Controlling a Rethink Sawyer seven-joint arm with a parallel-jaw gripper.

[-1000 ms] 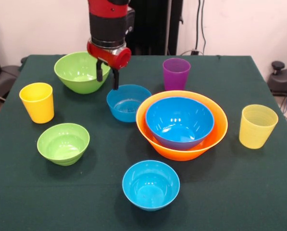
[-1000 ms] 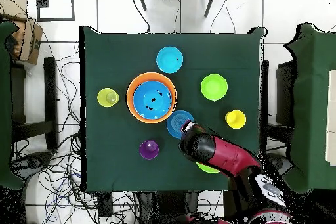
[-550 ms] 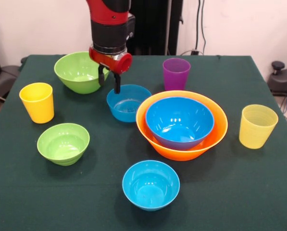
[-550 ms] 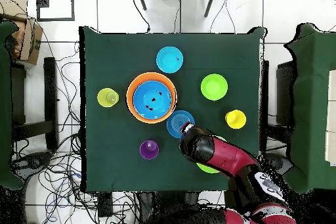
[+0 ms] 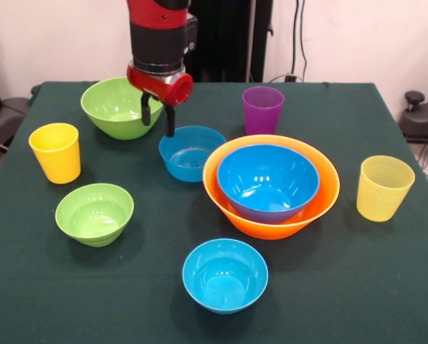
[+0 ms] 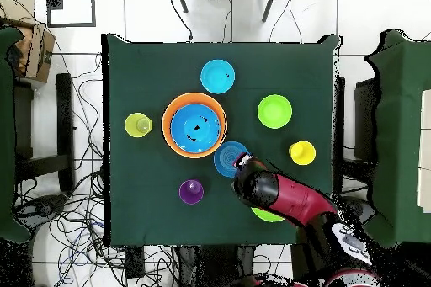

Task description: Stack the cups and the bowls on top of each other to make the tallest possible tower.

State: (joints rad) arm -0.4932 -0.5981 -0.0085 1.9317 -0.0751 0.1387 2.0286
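end effector (image 5: 159, 119): two dark fingers spread apart and pointing down, nothing between them, hanging just above the rim of the small blue bowl at that bowl's 10 o'clock edge in the front view

arm (image 5: 160, 39): red and black, drops in from 12 o'clock of the front view; in the overhead view it reaches in from about 5 o'clock and covers most of the bigger green bowl

tower (image 5: 271, 185): so far just the orange bowl (image 5: 327, 193) with the large blue bowl (image 5: 268, 180) nested inside, sitting a bit right of the bench centre in the front view

small blue bowl (image 5: 191, 153): right up against the orange bowl at its 10 o'clock, can't tell if they actually touch

second small blue bowl (image 5: 224, 275): alone at 6 o'clock of the tower, near the front edge

medium green bowl (image 5: 117, 106): at 10 o'clock of the bench, just behind the end effector in the front view

small green bowl (image 5: 94, 213): at 8 o'clock, upright and empty

yellow cup (image 5: 55, 152): upright at 9 o'clock, well apart from the tower

purple cup (image 5: 262, 110): upright just beyond the orange bowl at its 12 o'clock

ribbed pale yellow cup (image 5: 383, 188): upright at 3 o'clock, near the tower but clear of it

bench (image 5: 371, 279): dark green cloth over the whole top
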